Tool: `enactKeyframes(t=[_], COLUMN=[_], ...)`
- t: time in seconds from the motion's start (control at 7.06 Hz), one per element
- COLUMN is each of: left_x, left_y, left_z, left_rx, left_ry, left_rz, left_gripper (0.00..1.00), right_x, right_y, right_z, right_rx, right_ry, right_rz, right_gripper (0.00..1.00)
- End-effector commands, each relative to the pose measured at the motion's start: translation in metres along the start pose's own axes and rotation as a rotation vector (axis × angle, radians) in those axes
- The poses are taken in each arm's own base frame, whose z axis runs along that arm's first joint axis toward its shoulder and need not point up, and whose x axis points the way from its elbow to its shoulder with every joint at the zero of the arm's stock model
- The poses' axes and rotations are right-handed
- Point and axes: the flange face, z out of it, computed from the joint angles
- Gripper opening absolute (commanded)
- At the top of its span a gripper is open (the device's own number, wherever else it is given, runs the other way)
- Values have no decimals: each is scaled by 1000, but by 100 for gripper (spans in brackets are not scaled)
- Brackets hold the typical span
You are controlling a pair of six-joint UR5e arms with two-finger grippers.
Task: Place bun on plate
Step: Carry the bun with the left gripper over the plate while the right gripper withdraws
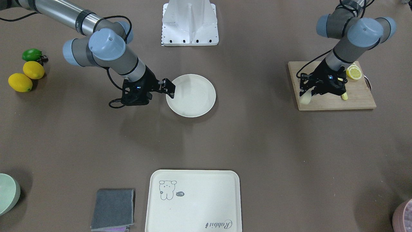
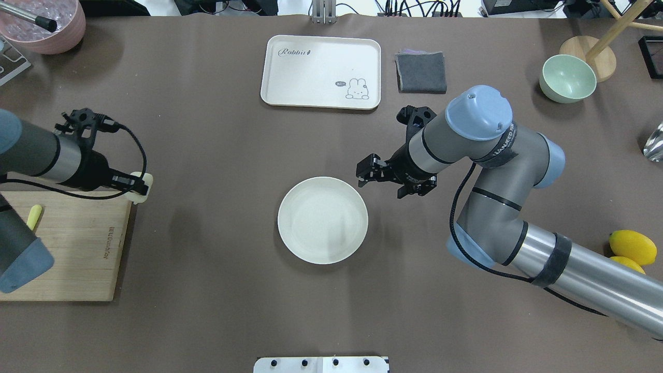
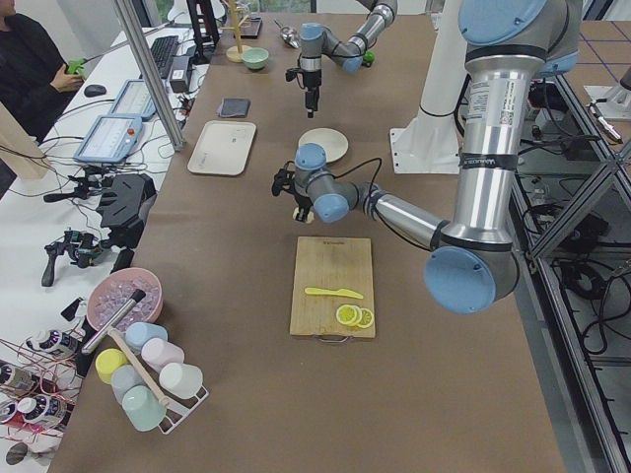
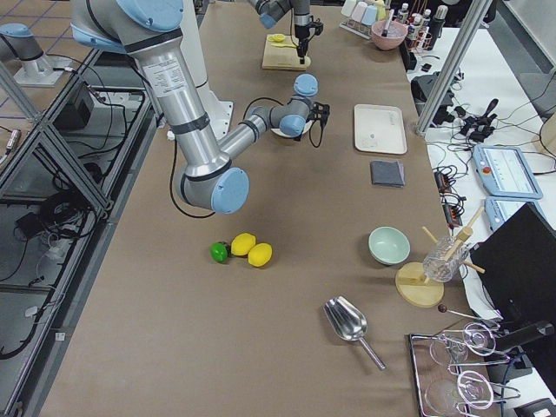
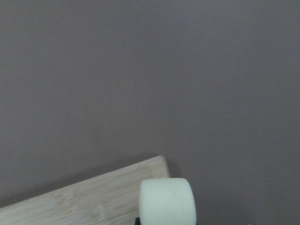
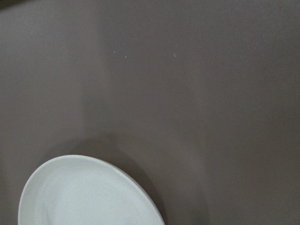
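Two end effectors show, but only the left end effector [image 2: 139, 188] carries the job: it is clamped on the bun [image 2: 144, 184], held at the corner of the cutting board [image 2: 77, 248] nearest the plate [image 2: 290, 243]. The plate lies well apart toward the robot's right, across bare surface [image 2: 207, 233]. Nothing stands on that path, though the right end effector [image 2: 369, 173], which looks parted and empty, hangs just beside the plate's far rim and could crowd the drop; the tray [image 2: 311, 77] lies farther off.
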Motion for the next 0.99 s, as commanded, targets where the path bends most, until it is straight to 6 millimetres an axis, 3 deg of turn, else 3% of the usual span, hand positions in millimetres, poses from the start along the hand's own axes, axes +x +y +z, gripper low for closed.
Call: enactKeyframes(t=[0.0,0.14,0.28,0.42,0.85], left_x=[146,205,271,305,328], left_y=[-14,-16,7,-9,-14], left_z=[21,29,53,68,102], left_rx=[-56,-31,-18,3,16], left_ry=[94,61,20,4,-39], left_rz=[-144,-160,-149,-177,-191], left_gripper=[38,38,38,38,38], right_x=[54,89,126,167,233], right_y=[-40,-62,-77,-79,-83], right_z=[-26,-51,-78,-95,-114], right_rx=[23,21,19,18,11], right_ry=[34,41,40,57,91], right_rz=[-57,-72,-69,-123,-213], right_gripper=[99,99,99,99,99])
